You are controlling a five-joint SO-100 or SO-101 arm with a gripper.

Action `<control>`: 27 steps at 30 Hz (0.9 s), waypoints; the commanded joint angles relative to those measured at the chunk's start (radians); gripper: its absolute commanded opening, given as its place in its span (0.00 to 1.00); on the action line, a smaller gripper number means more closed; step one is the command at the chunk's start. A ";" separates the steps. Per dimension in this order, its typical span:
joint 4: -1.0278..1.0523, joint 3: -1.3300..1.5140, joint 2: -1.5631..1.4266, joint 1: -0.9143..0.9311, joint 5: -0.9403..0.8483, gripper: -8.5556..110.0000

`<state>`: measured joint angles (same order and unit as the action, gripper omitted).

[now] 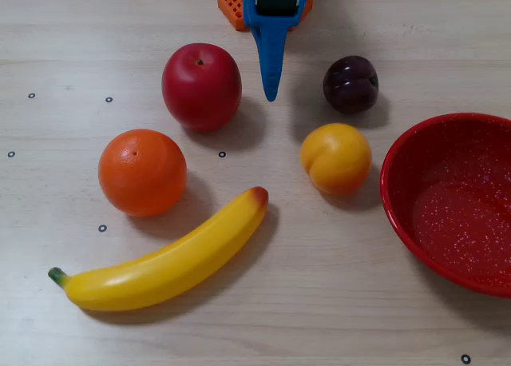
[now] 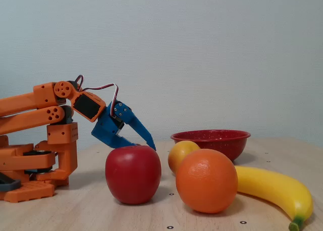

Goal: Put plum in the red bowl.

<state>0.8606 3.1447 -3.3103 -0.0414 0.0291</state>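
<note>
The plum (image 1: 350, 84) is small, round and dark purple, and lies on the wooden table at the upper right of the overhead view. The red bowl (image 1: 399, 194) with white speckles stands at the right edge, below and right of the plum; it also shows at the back of the fixed view (image 2: 212, 137). My blue gripper (image 1: 271, 93) reaches in from the top centre, its tip between the red apple (image 1: 201, 86) and the plum, touching neither. Its jaws look closed and empty. In the fixed view the gripper (image 2: 150, 146) hangs just above the table behind the apple (image 2: 133, 174); the plum is hidden there.
A yellow-orange peach (image 1: 335, 157) lies just below the plum, left of the bowl. An orange (image 1: 142, 172) and a banana (image 1: 172, 262) lie at the lower left. The arm's orange base (image 2: 35, 175) stands at the left of the fixed view.
</note>
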 commanded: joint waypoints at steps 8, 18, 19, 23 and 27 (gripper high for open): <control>-0.005 0.041 -0.021 0.018 0.014 0.07; -0.005 0.041 -0.021 0.017 0.003 0.07; -0.005 0.041 -0.021 0.017 0.003 0.07; -0.005 0.041 -0.021 0.018 0.008 0.07; -0.005 0.041 -0.021 0.018 0.003 0.07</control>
<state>0.8606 3.1447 -3.3103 -0.0414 0.0291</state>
